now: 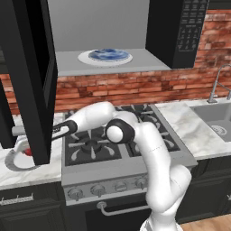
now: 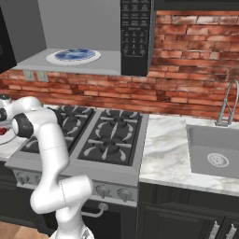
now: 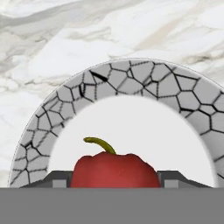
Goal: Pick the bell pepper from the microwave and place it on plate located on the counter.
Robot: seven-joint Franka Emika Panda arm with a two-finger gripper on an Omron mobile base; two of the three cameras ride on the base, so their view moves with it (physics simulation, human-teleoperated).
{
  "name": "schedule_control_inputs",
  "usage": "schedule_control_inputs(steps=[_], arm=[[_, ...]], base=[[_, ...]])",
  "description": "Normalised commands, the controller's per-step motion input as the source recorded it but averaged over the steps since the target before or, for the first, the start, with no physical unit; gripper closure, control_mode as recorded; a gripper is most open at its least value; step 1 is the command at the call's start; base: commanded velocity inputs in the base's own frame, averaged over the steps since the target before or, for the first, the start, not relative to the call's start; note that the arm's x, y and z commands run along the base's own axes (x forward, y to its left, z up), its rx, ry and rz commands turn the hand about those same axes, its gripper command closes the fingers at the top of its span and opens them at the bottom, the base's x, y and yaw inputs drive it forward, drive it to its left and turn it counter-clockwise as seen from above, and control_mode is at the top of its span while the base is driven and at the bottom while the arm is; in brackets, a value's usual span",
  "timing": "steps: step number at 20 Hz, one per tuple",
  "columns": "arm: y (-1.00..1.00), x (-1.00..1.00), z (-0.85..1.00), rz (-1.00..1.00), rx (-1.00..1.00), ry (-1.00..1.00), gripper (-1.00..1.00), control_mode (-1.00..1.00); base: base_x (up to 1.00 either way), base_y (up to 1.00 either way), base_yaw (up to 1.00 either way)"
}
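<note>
The bell pepper [image 3: 114, 169] sits between the claw [image 3: 114, 180] fingers over the plate [image 3: 131, 83].

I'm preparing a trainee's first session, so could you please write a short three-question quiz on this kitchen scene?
1. True or false: the bell pepper is inside the microwave.
2. What lies on the microwave floor? A) a blue-patterned plate B) a mug C) a pan
3. Fill in: the plate under the pepper rests on the ____.

Key:
1. False; it sits between the end effector fingers, above the plate.
2. A.
3. Counter.
</note>
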Motion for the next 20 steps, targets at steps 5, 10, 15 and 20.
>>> schedule_control_inputs(steps=[5,10,15,20], arm=[[0.0,0.0,0.0,0.0,0.0,0.0,1.0,-1.0],[0.0,0.0,0.0,0.0,0.0,0.0,1.0,-1.0],[0.0,0.0,0.0,0.0,0.0,0.0,-1.0,-1.0],[0.0,0.0,0.0,0.0,0.0,0.0,-1.0,-1.0]], base=[[0.0,0.0,0.0],[0.0,0.0,0.0],[0.0,0.0,0.0],[0.0,0.0,0.0]])
